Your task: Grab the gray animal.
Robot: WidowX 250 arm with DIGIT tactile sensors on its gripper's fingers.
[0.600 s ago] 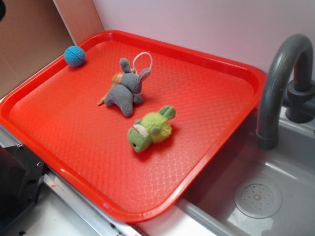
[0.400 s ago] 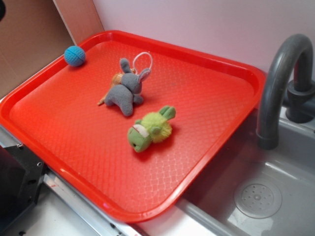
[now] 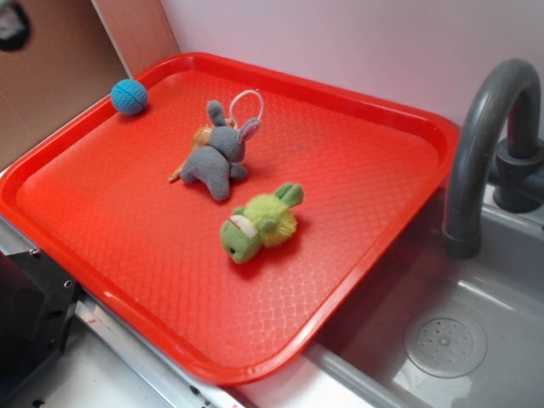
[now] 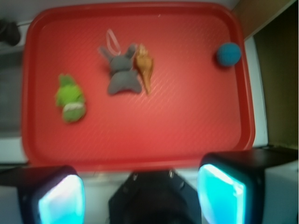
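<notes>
Nothing shifting on the red tray since earlier, lime-green plush lying left, gray animal touching tan seashell mid-tray, blue ball sitting far right, claw hanging wide open, well apart from toys

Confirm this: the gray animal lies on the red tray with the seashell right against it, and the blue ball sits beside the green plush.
Not quite. The blue ball sits alone in a corner of the red tray, far from the green plush, as the wrist view shows. The seashell does lie against the gray animal.
</notes>
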